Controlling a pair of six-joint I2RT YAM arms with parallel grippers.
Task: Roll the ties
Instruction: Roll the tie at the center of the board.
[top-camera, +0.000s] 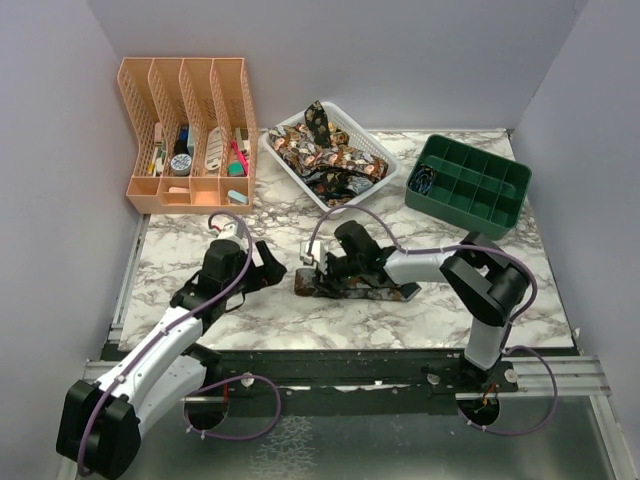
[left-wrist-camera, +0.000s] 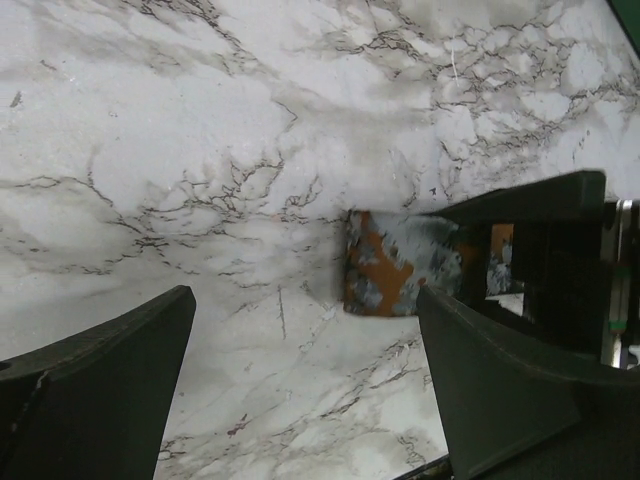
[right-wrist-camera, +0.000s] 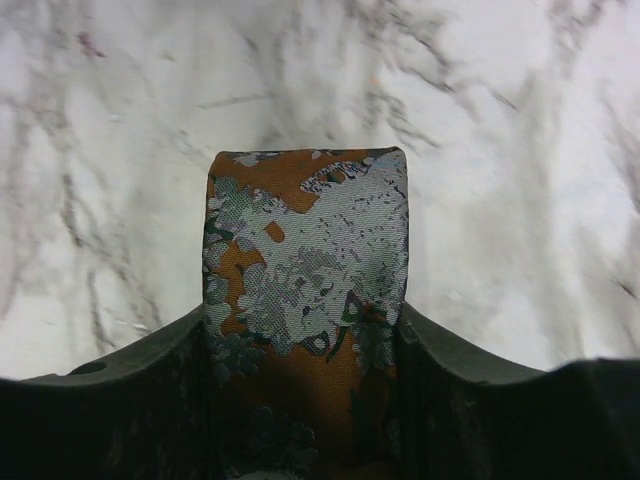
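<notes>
Tie (top-camera: 355, 288) lies flat on the marble table (top-camera: 430, 315), a bit toward 6 o'clock from centre, running 3 to 9. More ties (top-camera: 325, 150) are heaped in the white basket (top-camera: 275, 150) at 12 o'clock.

Right gripper (right-wrist-camera: 303, 325) is over the tie's 9 o'clock end. The wrist view shows the squared tip poking out between its fingers, one finger against each long edge. Jaws roughly half apart; can't tell if it's truly pinching or just framing it.

Left gripper (left-wrist-camera: 305, 300) is spread wide and empty, hovering just off the tip on the 9 o'clock side.

Looks like the start of the roll. My take: take only the tip and turn it over square, edges parallel, or the roll will cone. Left could pin the body. The fabric looks slick and may slip.

Writing: none readable. Items in the orange rack (top-camera: 140, 100) at 10 o'clock carry labels, too small to read.
</notes>
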